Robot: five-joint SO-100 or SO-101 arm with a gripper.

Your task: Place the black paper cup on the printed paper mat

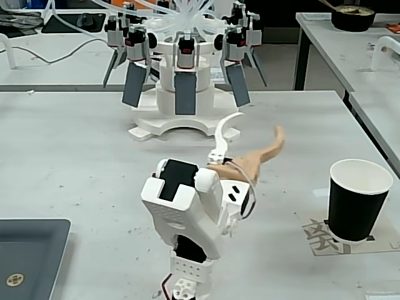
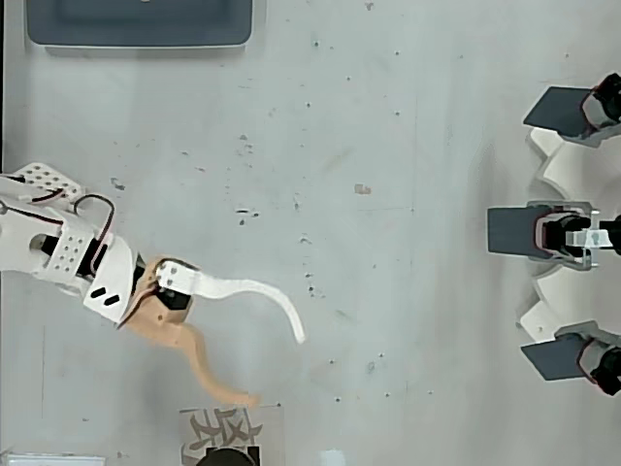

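The black paper cup (image 1: 358,201) stands upright on the printed paper mat (image 1: 319,237) at the right of the fixed view. In the overhead view only a sliver of the cup (image 2: 226,457) shows at the bottom edge, on the mat (image 2: 209,428). My gripper (image 1: 258,129) is raised above the table, left of the cup and well apart from it. It is open, its white finger and tan finger spread wide with nothing between them. From above, the gripper (image 2: 277,369) hangs just beyond the mat's edge.
A white multi-arm rig (image 1: 183,75) with grey paddles stands at the back of the table; from above the rig (image 2: 572,233) is at the right edge. A dark grey tray (image 1: 28,253) lies at the lower left; in the overhead view the tray (image 2: 141,29) is at the top.
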